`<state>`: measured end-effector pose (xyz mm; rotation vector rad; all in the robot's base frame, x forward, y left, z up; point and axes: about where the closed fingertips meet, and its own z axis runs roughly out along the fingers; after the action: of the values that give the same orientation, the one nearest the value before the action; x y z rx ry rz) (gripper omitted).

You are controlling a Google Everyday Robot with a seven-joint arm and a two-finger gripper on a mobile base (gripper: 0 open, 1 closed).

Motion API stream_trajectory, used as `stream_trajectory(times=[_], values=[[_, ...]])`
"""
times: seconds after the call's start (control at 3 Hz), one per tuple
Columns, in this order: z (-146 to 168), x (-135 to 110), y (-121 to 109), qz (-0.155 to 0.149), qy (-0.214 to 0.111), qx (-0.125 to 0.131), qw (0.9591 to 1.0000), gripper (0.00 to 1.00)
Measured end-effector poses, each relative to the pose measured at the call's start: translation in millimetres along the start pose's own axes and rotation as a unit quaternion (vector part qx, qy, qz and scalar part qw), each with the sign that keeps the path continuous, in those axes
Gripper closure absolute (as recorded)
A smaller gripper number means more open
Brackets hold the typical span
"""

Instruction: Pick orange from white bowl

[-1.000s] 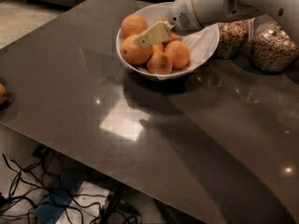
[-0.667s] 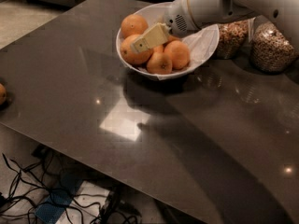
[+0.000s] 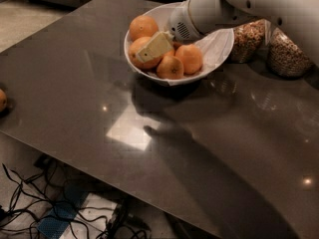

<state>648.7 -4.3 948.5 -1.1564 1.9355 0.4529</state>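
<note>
The white bowl (image 3: 218, 50) stands at the back of the dark table and holds several oranges. My gripper (image 3: 148, 53) reaches into it from the right, its cream-coloured tip lying against the front-left orange (image 3: 135, 48). Another orange (image 3: 143, 26) sits behind it, and two more, one orange (image 3: 170, 68) and another orange (image 3: 191, 58), lie at the bowl's front. The white arm (image 3: 234, 6) covers the back of the bowl.
Two glass jars of cereal, one jar (image 3: 247, 40) and another jar (image 3: 285, 54), stand right behind the bowl on the right. A lone orange (image 3: 2, 101) sits at the table's left edge. Cables (image 3: 30, 208) lie on the floor below the table's front edge.
My gripper has slid down and to the left inside the bowl, further onto the front-left orange. The oranges and the bowl have not moved.
</note>
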Motion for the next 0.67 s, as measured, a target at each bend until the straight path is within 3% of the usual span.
stream_trajectory(times=[0.33,0.67], values=[[4.1,1.1,-3.7,-0.004,0.012,0.019,0.9997,0.23],[4.2,1.2,-3.7,-0.004,0.012,0.019,0.9997,0.15]])
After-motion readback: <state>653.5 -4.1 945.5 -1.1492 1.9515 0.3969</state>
